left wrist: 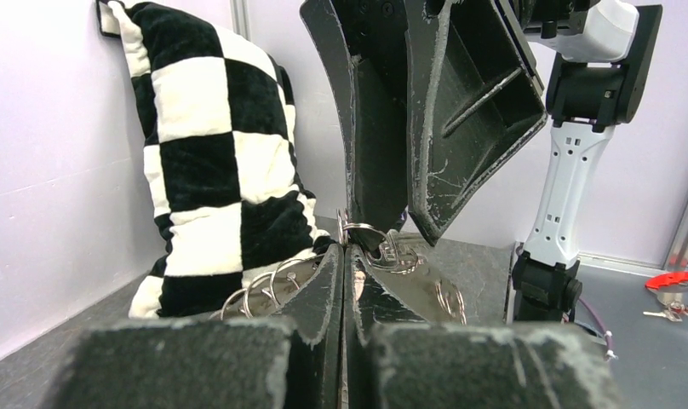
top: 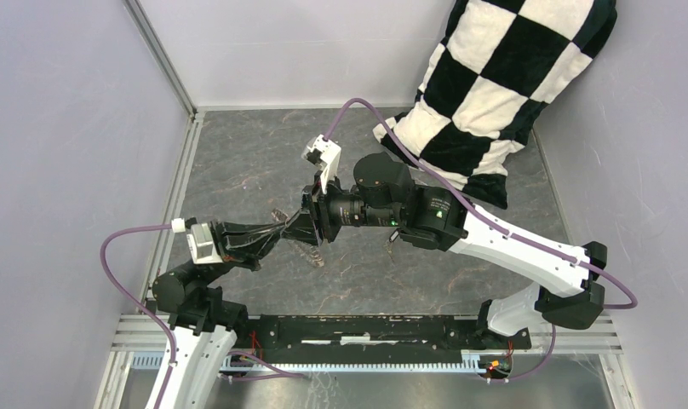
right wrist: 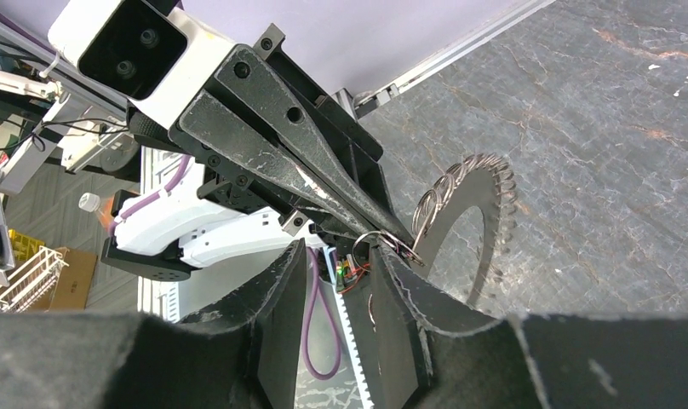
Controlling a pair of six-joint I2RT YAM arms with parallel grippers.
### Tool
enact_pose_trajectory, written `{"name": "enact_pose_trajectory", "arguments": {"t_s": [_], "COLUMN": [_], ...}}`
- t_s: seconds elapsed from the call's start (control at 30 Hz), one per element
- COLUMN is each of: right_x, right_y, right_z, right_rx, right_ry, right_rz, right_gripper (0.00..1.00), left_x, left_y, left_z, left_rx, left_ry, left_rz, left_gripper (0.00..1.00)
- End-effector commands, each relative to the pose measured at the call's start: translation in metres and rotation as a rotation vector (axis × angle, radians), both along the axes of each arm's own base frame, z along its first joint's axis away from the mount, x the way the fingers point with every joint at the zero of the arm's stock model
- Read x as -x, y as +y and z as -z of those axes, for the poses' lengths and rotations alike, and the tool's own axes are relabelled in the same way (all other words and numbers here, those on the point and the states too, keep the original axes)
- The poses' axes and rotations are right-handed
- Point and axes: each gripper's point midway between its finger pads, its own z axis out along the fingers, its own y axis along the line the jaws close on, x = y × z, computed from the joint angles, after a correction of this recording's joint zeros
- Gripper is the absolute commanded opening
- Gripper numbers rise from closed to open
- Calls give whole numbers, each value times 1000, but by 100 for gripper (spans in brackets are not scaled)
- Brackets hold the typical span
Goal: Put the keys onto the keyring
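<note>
Left wrist shows the keyring (left wrist: 390, 256) pinched at the left tool's (left wrist: 345, 252) tips.

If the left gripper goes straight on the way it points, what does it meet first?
Probably the right gripper, whose black fingers hang just beyond the left gripper; depth unclear.

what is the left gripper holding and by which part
The left gripper is shut on the keyring, pinching a thin wire loop at its rim between its fingertips.
</note>
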Motion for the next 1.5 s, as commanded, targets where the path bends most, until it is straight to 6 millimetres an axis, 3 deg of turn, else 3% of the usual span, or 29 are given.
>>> {"name": "enact_pose_trajectory", "arguments": {"t_s": [0.0,0.43,0.97,1.47], "right_x": [-9,-3,-6,5], "right_y": [-5,-1,-7,-9], "right_z": [-9,-5,-31,-38], "right_rx": [-24,-19,-92,-130], "right_ry": [-16,4,-25,-9], "right_rz": [53,17,52,1], "right_gripper": [40,41,42,43], "left_x": [21,15,16,13], "left_y": [6,13,20,26], "left_z": [-33,-34,-46,-48], "left_rx": [64,68,81,89], "left_ry": [-139,-197,-350,-402], "left_rz": [-2,-81,-149,-209], "left_gripper": [2,2,2,2]}}
